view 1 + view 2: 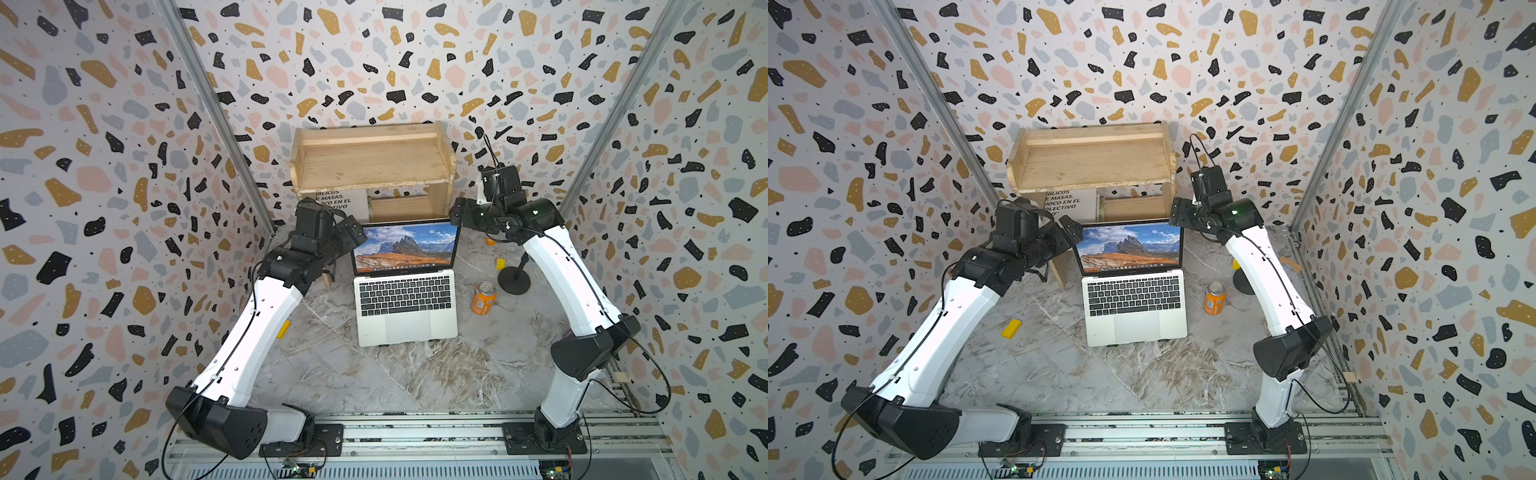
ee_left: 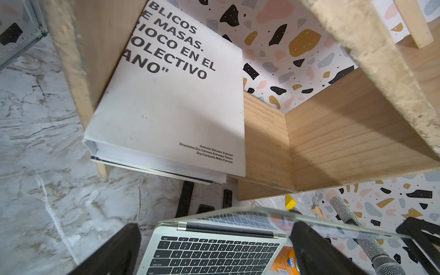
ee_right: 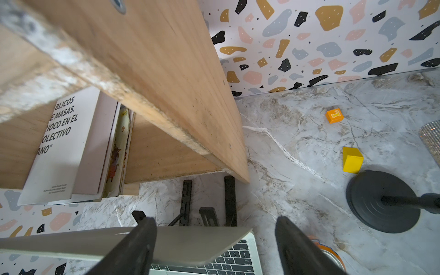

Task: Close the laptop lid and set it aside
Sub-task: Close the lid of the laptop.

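Down at the front rail (image 1: 415, 432), both arms reach forward over the grey marble-patterned bench (image 1: 415, 374). Mid-bench sits the thin silver aluminium laptop (image 1: 405, 316), propped on a black folding stand (image 3: 229, 200). Its silver-backed laptop lid (image 1: 405, 249) is up, mountain wallpaper glowing, so nothing is done yet: closing and setting aside both remain. Left hand (image 2: 215, 225) hovers at the lid's top corner on its own side, fingers spread wide, holding nothing. Right hand (image 3: 215, 220) mirrors it at the opposite corner, fingers parted, empty too. Whether either touches the lid, I cannot tell. An orange soda can (image 1: 483, 298) stands near the laptop. Beyond: a pale wooden shelf (image 1: 370, 158) against speckled terrazzo-print walls (image 1: 104, 166).
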Robot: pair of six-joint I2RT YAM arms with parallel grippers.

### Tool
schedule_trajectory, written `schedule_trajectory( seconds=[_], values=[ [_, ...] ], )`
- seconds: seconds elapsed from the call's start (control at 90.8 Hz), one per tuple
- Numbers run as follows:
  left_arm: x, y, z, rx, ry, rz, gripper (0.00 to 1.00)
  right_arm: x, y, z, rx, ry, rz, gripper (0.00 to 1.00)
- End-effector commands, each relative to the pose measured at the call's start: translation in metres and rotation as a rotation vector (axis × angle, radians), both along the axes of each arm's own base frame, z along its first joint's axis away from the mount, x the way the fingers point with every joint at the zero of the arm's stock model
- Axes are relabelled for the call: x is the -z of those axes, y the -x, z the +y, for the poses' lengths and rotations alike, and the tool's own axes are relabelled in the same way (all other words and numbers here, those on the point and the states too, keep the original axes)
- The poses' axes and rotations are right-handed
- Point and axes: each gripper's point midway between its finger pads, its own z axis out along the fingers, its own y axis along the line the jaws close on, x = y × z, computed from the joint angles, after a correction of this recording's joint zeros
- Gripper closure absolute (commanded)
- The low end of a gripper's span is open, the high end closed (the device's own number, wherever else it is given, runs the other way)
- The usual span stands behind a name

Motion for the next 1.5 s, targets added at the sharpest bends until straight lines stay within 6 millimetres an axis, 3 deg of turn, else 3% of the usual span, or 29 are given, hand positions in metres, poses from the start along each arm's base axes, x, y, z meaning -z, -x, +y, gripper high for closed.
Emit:
schedule_trajectory(
  seconds=[0.0, 0.143, 0.694, 1.101, 1.487],
  values=[
    [-0.037, 0.005, 0.005, -0.019, 0.018, -0.114, 0.00, 0.000, 0.015, -0.002, -0.020, 0.026, 0.015, 0.17],
    [-0.047, -0.002, 0.008, -0.036, -0.015, -0.123, 0.00, 0.002, 0.015, -0.001, -0.021, 0.024, 0.019, 0.18],
    [-0.016, -0.022, 0.008, -0.067, -0.060, -0.061, 0.00, 0.007, 0.021, -0.001, -0.030, 0.019, 0.023, 0.18],
    [0.012, -0.018, 0.007, -0.045, -0.081, -0.009, 0.00, 0.009, 0.023, 0.001, -0.033, 0.012, 0.027, 0.18],
    [0.012, -0.009, 0.004, -0.019, -0.058, -0.012, 0.00, 0.014, 0.024, 0.002, -0.034, 0.014, 0.040, 0.18]
  ],
)
